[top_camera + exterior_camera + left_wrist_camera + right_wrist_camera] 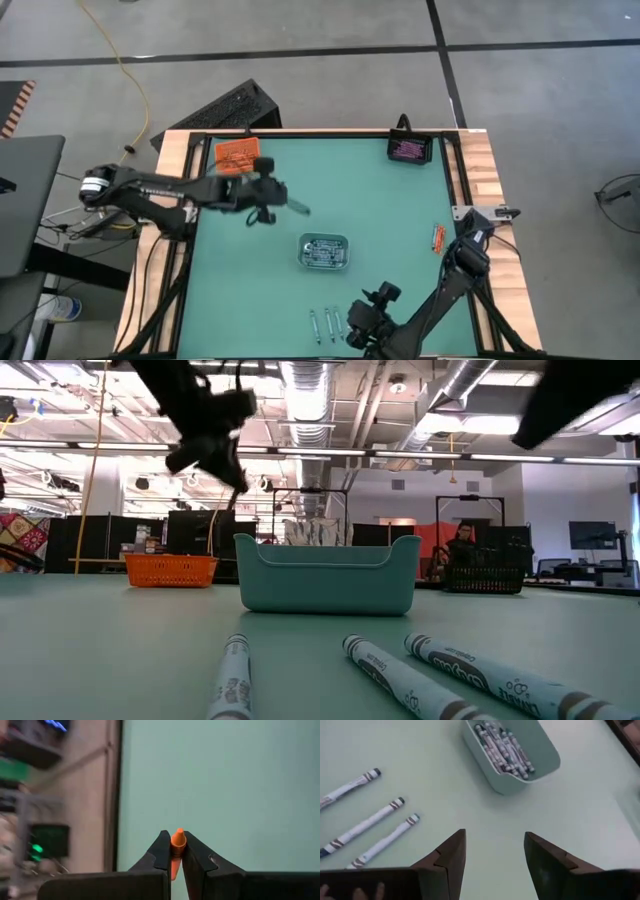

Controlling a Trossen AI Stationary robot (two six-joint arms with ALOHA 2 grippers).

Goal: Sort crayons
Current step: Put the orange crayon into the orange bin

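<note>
At the worktop's near edge, the right pincer is hovering released beside three grey-blue crayons. Mid-worktop, a grey-green tray is holding more, already sorted. The left pincer is gripping an orange crayon, probably heading for the orange tray at the far-left corner, unobstructed.

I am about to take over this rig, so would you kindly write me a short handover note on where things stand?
Left gripper: shut on an orange crayon, raised near the orange tray.
Right gripper: open, empty, at the table's near edge beside three loose grey crayons.
Done: grey tray at centre, black tray and orange tray all hold crayons.
Left: drop the held crayon, sort the three grey ones and the orange ones by the right edge.
</note>
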